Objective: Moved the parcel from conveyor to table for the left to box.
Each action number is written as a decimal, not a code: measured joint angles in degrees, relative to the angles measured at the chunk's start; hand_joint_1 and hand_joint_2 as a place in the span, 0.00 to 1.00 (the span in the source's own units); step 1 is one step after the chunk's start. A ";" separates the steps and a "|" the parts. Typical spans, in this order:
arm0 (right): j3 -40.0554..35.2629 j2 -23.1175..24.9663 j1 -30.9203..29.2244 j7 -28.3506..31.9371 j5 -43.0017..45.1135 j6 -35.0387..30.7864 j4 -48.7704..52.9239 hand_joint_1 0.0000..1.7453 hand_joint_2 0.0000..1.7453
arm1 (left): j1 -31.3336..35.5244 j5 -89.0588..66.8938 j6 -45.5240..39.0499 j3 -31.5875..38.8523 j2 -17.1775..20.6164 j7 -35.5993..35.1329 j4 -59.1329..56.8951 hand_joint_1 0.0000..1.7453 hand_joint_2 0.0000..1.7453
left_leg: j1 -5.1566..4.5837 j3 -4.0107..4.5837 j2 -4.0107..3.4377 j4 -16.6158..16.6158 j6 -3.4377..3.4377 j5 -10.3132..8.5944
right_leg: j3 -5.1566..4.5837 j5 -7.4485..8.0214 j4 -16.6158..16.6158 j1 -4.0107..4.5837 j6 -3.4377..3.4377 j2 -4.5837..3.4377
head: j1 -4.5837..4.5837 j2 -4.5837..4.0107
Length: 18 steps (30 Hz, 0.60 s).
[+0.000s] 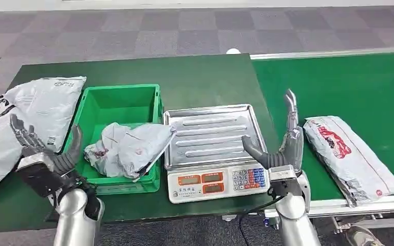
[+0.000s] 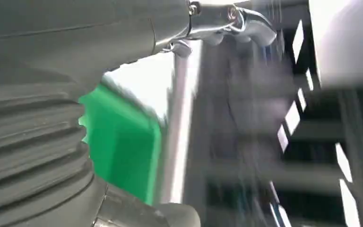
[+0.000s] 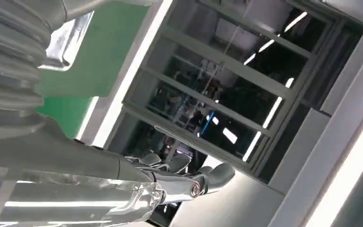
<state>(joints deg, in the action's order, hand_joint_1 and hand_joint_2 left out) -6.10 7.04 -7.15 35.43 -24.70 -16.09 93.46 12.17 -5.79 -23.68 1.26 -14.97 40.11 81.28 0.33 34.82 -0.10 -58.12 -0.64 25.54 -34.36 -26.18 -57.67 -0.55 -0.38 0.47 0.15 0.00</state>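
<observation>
In the head view both the left hand (image 1: 41, 154) and the right hand (image 1: 282, 148) are spread and hold nothing; the parcel (image 1: 350, 156) lies on the conveyor (image 1: 369, 87), just beside the right hand. The right hand should close across the parcel's middle before carrying it to the counter (image 1: 200, 77). The right wrist view shows that hand (image 3: 75, 184) with nothing held; the left wrist view is too blurred to tell.

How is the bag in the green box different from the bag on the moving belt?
The parcel in the green bin is crumpled and bunched up; the parcel on the conveyor lies flat and long. The conveyor one shows big red lettering, while the bin one shows only small marks. One sits inside the green bin, the other on the conveyor belt. Both are pale plastic mailers.
</observation>
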 measured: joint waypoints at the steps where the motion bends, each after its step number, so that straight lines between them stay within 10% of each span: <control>1: 0.00 -0.04 -0.29 -0.42 -0.15 0.00 -0.15 0.00 1.00 | -0.49 -0.02 3.10 -1.62 0.35 0.07 1.13 0.00 1.00 | 0.00 0.00 0.01 0.00 0.00 0.00 | 0.01 0.00 0.00 0.00 0.00 0.00 | 0.00 -0.02; 18: 22.01 -7.98 -12.09 -14.36 -14.47 -11.94 -30.23 0.00 1.00 | -2.06 -0.90 16.16 -13.61 2.93 0.04 3.53 0.00 1.00 | -0.11 -0.01 0.18 -0.06 0.09 -0.06 | 0.08 0.08 0.03 -0.08 -0.11 0.16 | 0.00 0.00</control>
<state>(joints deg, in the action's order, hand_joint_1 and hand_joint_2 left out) 15.92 -0.94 -19.24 21.07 -39.17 -28.02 63.23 10.11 -6.69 -7.52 -12.35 -12.04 40.15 84.80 0.23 34.80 0.08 -58.17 -0.56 25.48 -34.28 -26.09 -57.63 -0.63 -0.48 0.64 0.15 0.00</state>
